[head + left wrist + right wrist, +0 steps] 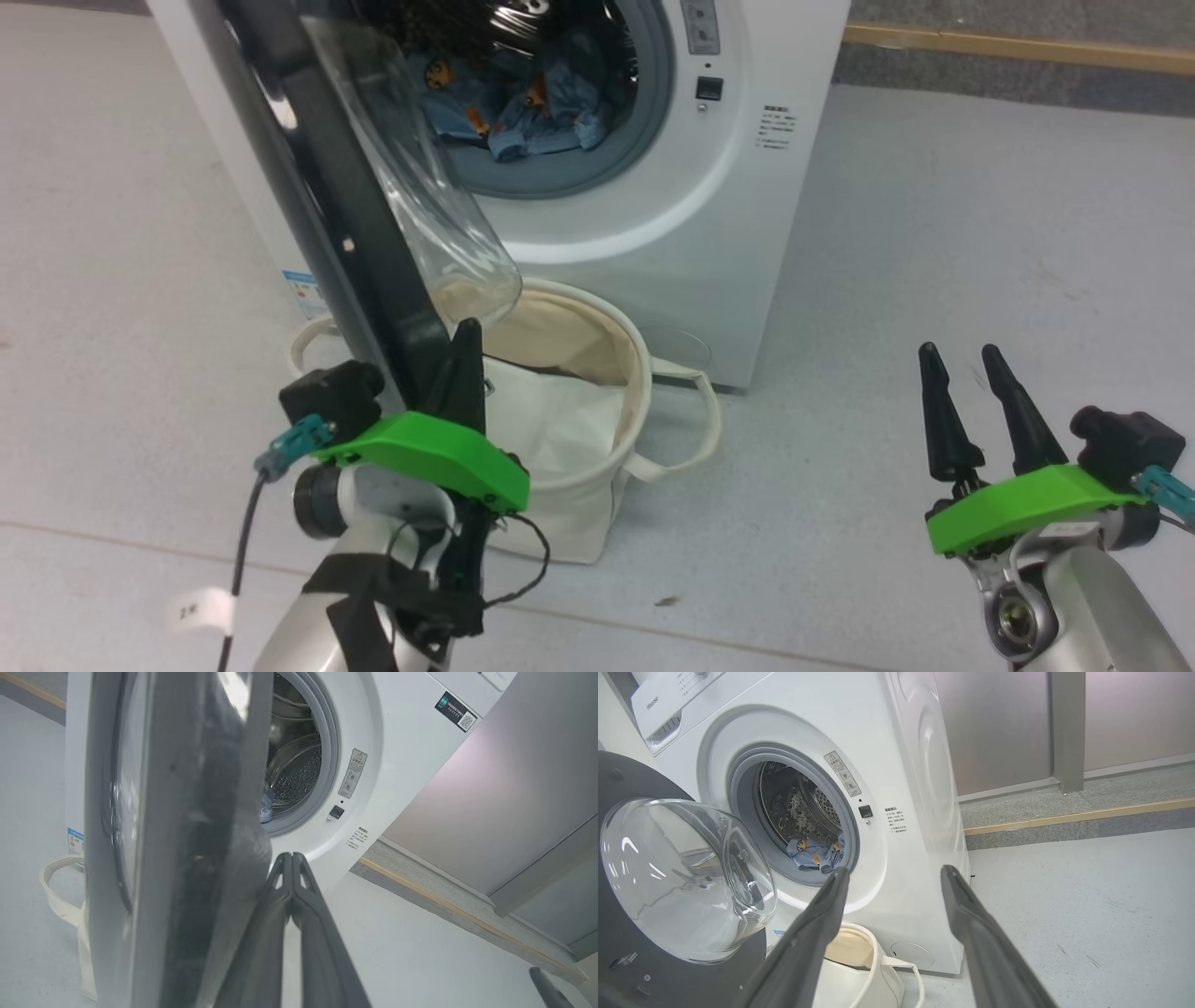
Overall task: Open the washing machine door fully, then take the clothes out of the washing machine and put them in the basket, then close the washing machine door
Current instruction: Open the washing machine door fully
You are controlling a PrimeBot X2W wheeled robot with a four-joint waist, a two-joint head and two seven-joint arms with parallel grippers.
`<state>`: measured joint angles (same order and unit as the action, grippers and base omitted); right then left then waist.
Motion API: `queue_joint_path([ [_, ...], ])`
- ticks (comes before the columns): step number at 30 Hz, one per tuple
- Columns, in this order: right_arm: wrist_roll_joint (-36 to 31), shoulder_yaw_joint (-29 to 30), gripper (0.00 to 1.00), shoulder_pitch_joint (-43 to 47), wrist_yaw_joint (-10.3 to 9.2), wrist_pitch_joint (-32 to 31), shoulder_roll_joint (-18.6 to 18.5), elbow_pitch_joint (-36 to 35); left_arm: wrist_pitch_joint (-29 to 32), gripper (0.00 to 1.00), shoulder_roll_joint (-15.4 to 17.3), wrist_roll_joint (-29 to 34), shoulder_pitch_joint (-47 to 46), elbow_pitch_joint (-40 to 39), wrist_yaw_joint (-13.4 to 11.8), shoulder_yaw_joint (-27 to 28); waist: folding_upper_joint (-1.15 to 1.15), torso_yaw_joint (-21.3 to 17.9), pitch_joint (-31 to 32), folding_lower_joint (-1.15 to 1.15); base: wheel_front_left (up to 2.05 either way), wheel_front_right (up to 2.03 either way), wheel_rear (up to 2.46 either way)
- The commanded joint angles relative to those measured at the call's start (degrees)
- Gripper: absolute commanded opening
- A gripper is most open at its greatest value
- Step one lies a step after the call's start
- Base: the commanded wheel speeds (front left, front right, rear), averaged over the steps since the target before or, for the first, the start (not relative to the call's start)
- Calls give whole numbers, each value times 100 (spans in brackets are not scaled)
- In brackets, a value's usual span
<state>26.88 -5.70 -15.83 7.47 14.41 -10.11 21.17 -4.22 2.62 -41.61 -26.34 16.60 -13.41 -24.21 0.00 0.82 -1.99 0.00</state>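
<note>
Head view: the washing machine (653,224) sits on the grey floor (934,233) with its door (350,215) swung out toward the camera, so you mostly see the black rim edge-on. The clear glass bowl (420,187) bulges to the right and hangs over the basket (569,513). The basket is on the floor just in front of the machine, right under the door, with a white liner (551,420) inside and nothing else that I can see.

The clothes (523,103), that light-blue thing with the orange print, are in a heap at the bottom of the drum (798,802), right behind the grey seal (579,177).

The left tool (467,336) has its fingers pinched tight together with nothing between them. It's moving right at the lower edge of the door's rim, on the inner side. Honestly can't tell if it's actually touching or just beside it.

The right tool (959,355) is spread wide and holding nothing. It's over bare floor, well off to the right of the machine.
</note>
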Motion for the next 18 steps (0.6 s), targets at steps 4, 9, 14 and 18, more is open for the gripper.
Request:
queue_joint_path([
  [4, 66, -114, 100, -50, 2, 59, 32, -193, -130, 0, 27, -187, -93, -7, -201, 373, 0, 174, 191, 0, 0, 0, 0],
  [9, 114, -137, 100, 55, 2, 59, 80, -214, -166, 0, 163, -179, 105, -57, -293, 449, 0, 362, 293, 0, 0, 0, 0],
  [14, 127, -207, 100, 135, 2, 59, 107, -219, -190, 0, 342, -162, 297, -143, -400, 550, 0, 563, 367, 0, 0, 0, 0],
  [18, 133, -259, 100, 160, 2, 59, 119, -255, -234, 0, 616, -100, 421, -157, -512, 706, 0, 683, 380, 0, 0, 0, 0],
])
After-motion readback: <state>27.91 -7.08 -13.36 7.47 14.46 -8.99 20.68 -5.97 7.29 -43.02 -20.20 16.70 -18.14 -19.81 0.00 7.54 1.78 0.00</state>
